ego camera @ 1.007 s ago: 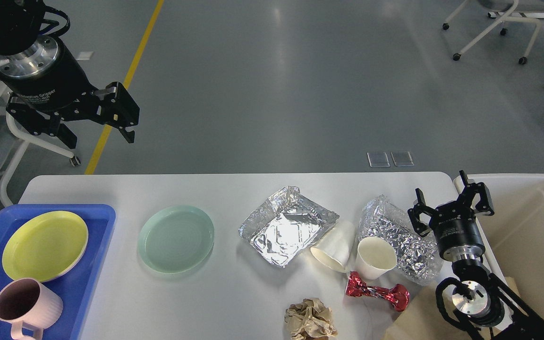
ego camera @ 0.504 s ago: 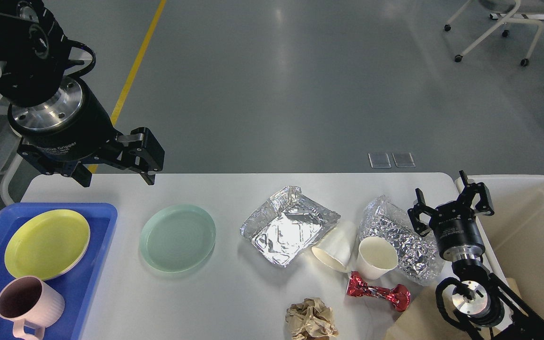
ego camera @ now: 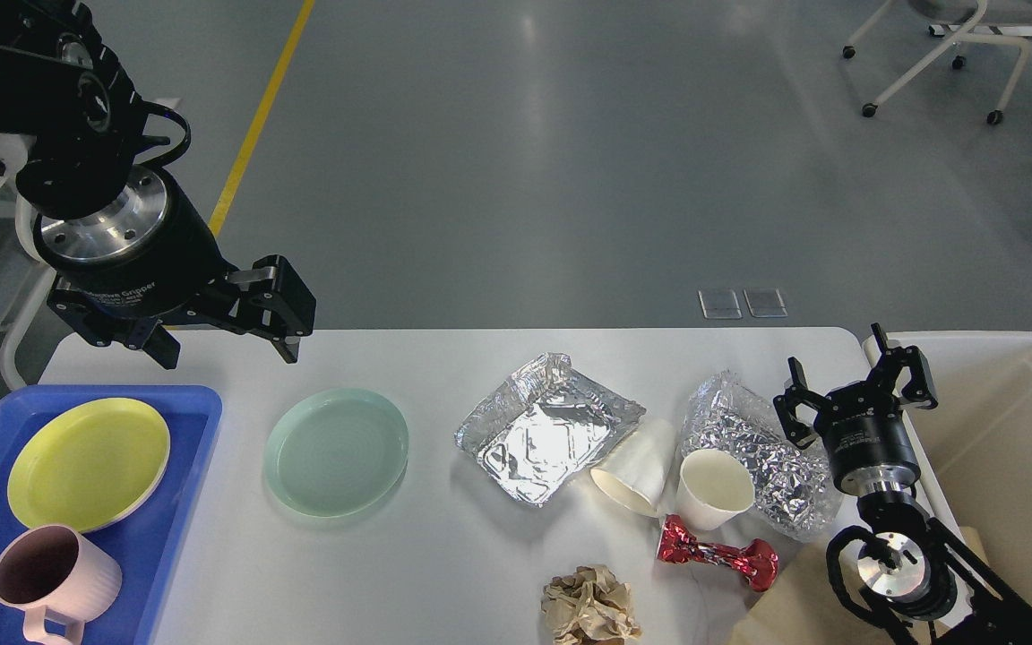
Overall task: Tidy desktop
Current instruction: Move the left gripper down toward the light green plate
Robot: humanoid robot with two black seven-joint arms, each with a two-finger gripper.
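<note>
The desktop (ego camera: 444, 555) filled the near half of the view, its far edge running across the middle. The left gripper (ego camera: 227, 342) hung over the far left corner of the desktop, jaws spread and holding nothing, above and just beyond a green plate (ego camera: 337, 451). That plate lay flat on the desktop, just right of a blue tray (ego camera: 189, 466) at the near left. In the tray sat a yellow plate (ego camera: 88, 463) and, nearer, a pink mug (ego camera: 52, 580) standing upright.

Right of centre lay a flattened foil wrapper. Just right of it a paper cup (ego camera: 637, 469) lay on its side, touching a second cup (ego camera: 713, 489) that stood upright. Behind the upright cup was a crumpled foil wad (ego camera: 762, 448). Near these, a red wrapper (ego camera: 717, 552) lay twisted, and a ball of brown paper (ego camera: 589, 607) sat at the near edge.

The right gripper (ego camera: 855, 392) hovered at the right end of the desktop, beside the foil wad, jaws spread and empty. A cream bin (ego camera: 1018, 394) stood just beyond the desktop's right edge.
</note>
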